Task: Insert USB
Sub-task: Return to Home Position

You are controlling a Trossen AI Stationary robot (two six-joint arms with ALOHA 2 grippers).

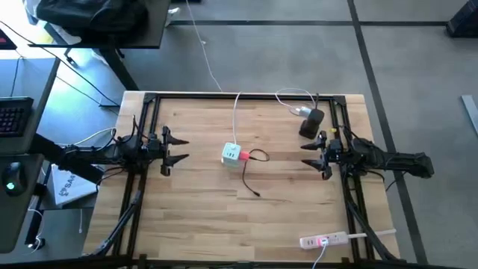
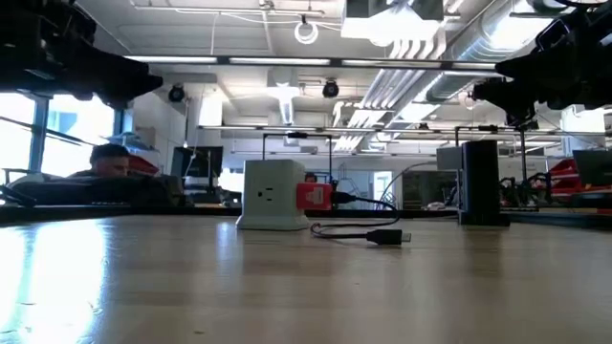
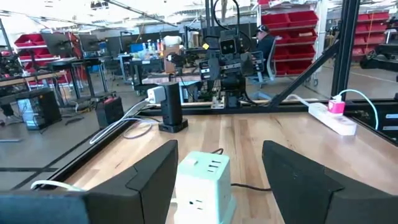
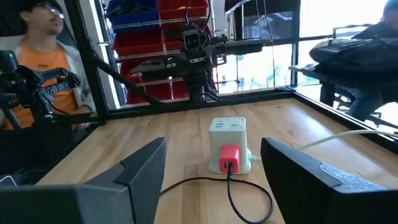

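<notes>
Hovering left of centre in the high view, the left dark two-finger gripper (image 1: 182,149) has its fingers spread wide and grasps nothing, just inside the black frame rail (image 1: 151,112) along the pale wooden table (image 1: 194,217)'s left edge. Bare wood separates it from the white cube charger (image 1: 231,154) at the frame's centre. The small red-pink USB plug (image 1: 244,155) sits against the cube's right face, its thin black cable (image 2: 349,232) trailing toward lower centre. More bare wood lies between the plug and the right dark gripper (image 1: 306,155), likewise spread and empty. A black upright outlet tower (image 1: 311,123) stands just above it. A white power strip (image 1: 325,240) lies by the lower-right edge.
</notes>
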